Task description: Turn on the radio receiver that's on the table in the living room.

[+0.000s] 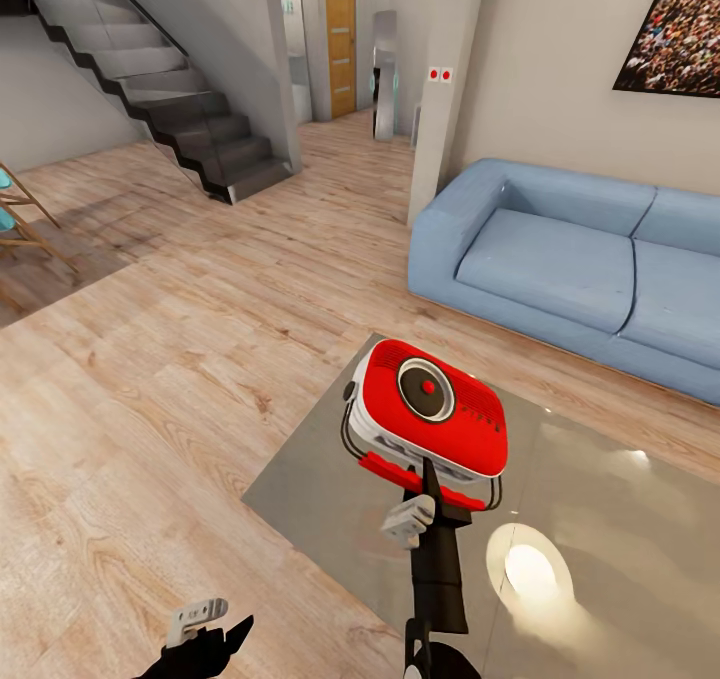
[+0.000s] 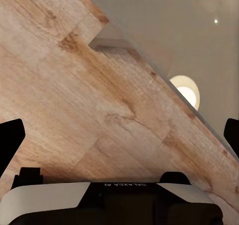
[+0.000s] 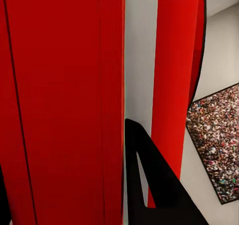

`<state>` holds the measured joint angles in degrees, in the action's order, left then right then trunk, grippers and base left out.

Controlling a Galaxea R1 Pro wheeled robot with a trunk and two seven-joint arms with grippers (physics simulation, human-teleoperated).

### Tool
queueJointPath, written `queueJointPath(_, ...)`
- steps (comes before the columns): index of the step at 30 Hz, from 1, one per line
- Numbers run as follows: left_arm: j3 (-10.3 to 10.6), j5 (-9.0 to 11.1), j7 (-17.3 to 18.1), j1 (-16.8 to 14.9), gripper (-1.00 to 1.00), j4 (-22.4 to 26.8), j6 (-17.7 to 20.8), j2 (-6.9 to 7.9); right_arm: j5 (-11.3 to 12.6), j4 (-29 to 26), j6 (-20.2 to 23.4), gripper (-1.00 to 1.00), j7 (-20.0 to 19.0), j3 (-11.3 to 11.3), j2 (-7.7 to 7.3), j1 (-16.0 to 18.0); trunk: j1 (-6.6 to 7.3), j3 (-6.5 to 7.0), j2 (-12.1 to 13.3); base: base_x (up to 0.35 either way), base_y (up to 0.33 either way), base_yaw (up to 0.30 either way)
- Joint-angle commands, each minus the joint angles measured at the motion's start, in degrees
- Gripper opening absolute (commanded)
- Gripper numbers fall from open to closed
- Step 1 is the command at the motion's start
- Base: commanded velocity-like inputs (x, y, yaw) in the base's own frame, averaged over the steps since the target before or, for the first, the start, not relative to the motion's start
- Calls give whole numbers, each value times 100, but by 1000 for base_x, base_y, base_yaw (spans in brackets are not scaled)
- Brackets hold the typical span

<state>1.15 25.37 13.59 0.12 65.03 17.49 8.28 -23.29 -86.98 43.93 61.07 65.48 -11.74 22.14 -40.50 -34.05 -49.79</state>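
Observation:
The radio receiver (image 1: 430, 409) is a bright red box with white stripes and silver trim, held up above the glossy grey table (image 1: 620, 599), near its corner. Its round dark dial (image 1: 428, 387) faces up and shows a red centre. My right gripper (image 1: 425, 471) reaches in from the near side, closed on the radio, with a black finger (image 1: 431, 479) lying over the radio's near red edge. In the right wrist view the red radio (image 3: 59, 85) sits right against the fingers (image 3: 149, 180). My left gripper (image 1: 205, 624) hangs open over the wood floor, left of the table (image 2: 199, 36).
A blue sofa (image 1: 570, 259) stands beyond the table, below a framed crowd picture (image 1: 675, 29). Dark stairs (image 1: 190, 109) rise at the back left, and a wooden chair (image 1: 20, 219) stands at the left edge. A lamp's reflection (image 1: 530, 571) glares on the tabletop.

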Motion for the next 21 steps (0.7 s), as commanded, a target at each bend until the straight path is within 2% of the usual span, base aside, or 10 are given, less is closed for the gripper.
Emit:
queueJointPath(1, 0, 4, -1, -1, 100, -3, 0, -1, -52, -3, 26, -100, 1, 1, -1, 1, 0, 0, 0, 0, 0, 0)
queueJointPath(3, -1, 9, -4, 1, 100, -7, 0, -2, -51, -3, 16, -100, 1, 0, -3, 1, 0, 0, 0, 0, 0, 0)
queueJointPath(7, -21, -82, 15, 130, 100, -136, 30, 116, 226, 145, -68, -100, 23, 126, 28, -62, 0, 0, -1, 0, 0, 0)
queueJointPath(13, 12, -83, 31, 305, 100, -329, 28, 128, 460, 363, -184, -100, -69, 317, 42, -60, 0, 0, -1, 0, 0, 0)
queueJointPath(21, 1, -119, 135, 322, 100, -584, -23, 146, 767, 586, -319, -100, -94, 571, 26, -60, 0, 0, -1, 0, 0, 0)
